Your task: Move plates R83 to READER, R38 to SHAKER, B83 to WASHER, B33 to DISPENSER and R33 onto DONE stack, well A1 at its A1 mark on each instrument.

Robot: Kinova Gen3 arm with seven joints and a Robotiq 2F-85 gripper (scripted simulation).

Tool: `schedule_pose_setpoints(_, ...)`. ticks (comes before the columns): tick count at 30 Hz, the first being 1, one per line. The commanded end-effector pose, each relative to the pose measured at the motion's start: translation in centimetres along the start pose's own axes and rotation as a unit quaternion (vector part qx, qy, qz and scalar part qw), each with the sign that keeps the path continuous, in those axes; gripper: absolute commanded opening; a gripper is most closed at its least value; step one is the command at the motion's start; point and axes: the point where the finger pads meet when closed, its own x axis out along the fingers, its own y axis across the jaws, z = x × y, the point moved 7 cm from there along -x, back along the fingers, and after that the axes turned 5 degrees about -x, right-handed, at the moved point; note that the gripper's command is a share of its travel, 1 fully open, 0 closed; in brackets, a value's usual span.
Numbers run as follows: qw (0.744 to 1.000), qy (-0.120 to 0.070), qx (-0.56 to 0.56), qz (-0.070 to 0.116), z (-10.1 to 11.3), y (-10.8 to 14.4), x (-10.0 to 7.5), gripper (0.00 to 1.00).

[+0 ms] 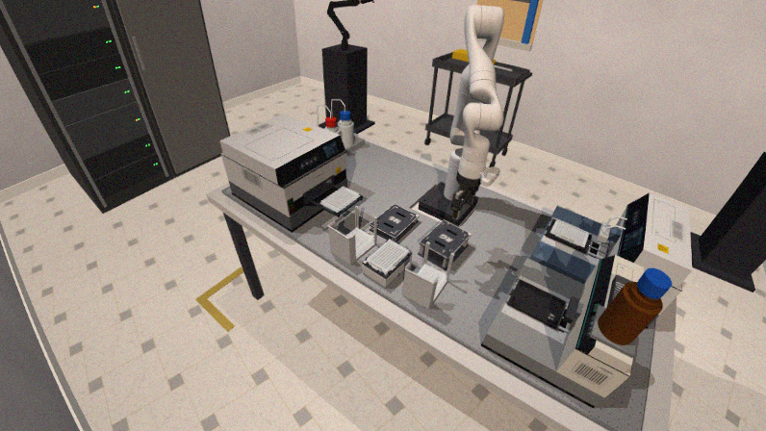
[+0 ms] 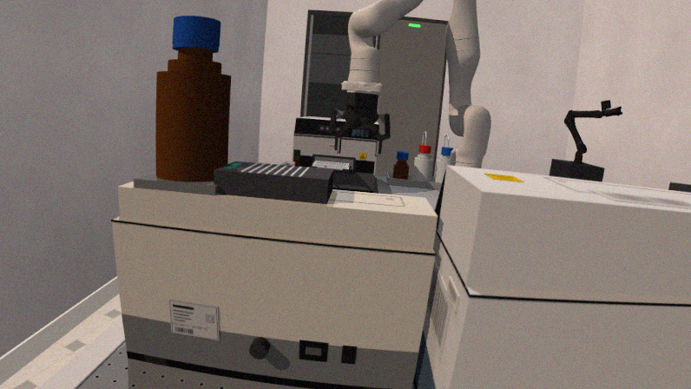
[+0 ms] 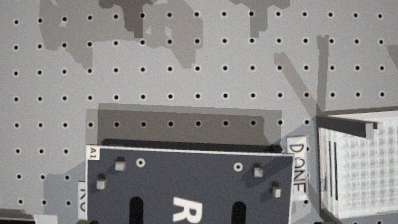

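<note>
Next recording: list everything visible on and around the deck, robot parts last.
Well plates: three on stations, white, left tray, front centre, right.
Nests: two, black, mid-deck.
Stack racks: two, pale grey, front edge.
Instruments: three, beige-grey, one left, two right.
Amber bottle: one, blue cap, right end.
Small bottles: three, one red and two blue caps, behind left instrument.
Cart: one, black, by wall.
Server cabinet: one, dark, far left.
Arm: one, white.
Gripper: one, black, open, empty.
</note>
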Motion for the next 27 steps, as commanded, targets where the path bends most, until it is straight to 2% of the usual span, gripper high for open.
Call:
schedule_pose_setpoints(1, 0.999, 0.003, -0.042, 0.004, -0.8, -0.7, -0.1, 1.00)
schedule_pose_setpoints(5, 0.999, 0.002, -0.035, 0.004, -1.6, -1.7, -0.1, 1.00)
schedule_pose_setpoints(11, 0.987, 0.003, -0.160, 0.004, -3.1, -3.2, -0.1, 1.00)
schedule_pose_setpoints(18, 0.988, 0.003, -0.152, 0.004, -4.2, -4.4, -0.1, 1.00)
schedule_pose_setpoints(24, 0.961, 0.003, -0.276, 0.004, -5.6, -5.9, -0.1, 1.00)
schedule_pose_setpoints(27, 0.963, 0.003, -0.270, 0.003, -6.2, -6.7, -0.1, 1.00)
